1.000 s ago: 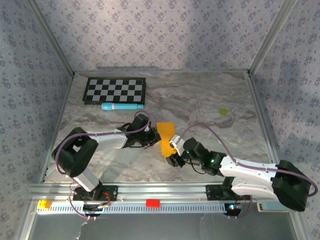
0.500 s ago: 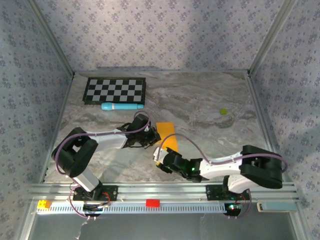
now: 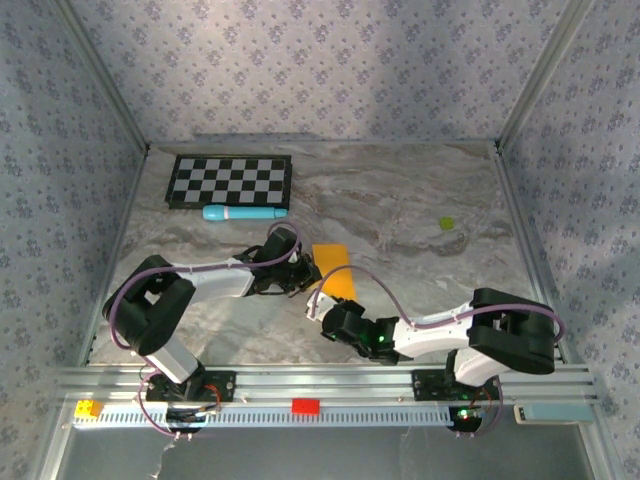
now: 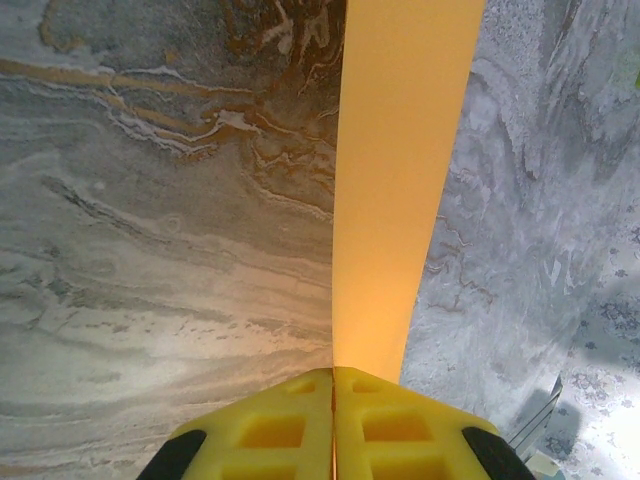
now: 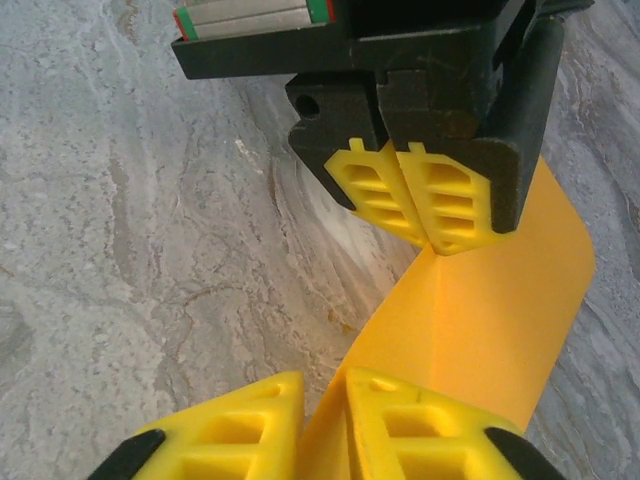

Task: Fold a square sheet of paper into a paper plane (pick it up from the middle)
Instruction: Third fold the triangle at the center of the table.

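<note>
Your left pincer point(image 3: 308, 272) is clenched on the left side of the thin orange paper sheet point(image 3: 337, 268). From above, the sheet lies as a narrow folded strip mid-way across the grey marbled table point(image 3: 420, 200). Its long axis runs far to near, with the near end drifting slightly right. Your right pincer point(image 3: 320, 303) sits at the strip's near left corner, just beside the left one. Well apart at the far left you have the black-and-white checkerboard point(image 3: 230, 180) with the light-blue cylinder point(image 3: 243, 213) just in front of it. The tiny yellow-green bit point(image 3: 447, 224) lies off to the far right. Compared with a second ago, your right arm has folded in from a long stretch. Its pincer has crossed from the strip's near right to its near left, while the left arm has not moved. On the left wrist camera, the left pincer point(image 4: 333, 375) meets flush on the orange paper sheet point(image 4: 400, 180), which runs straight away from it. On the right wrist camera, a crease in the orange paper sheet point(image 5: 490, 330) runs from the left pincer point(image 5: 430, 240) to your right pincer point(image 5: 325, 395). The right pincer's fingers point(image 5: 220, 430) stand a sliver apart around the paper's edge, and you cannot tell whether they bite.
</note>
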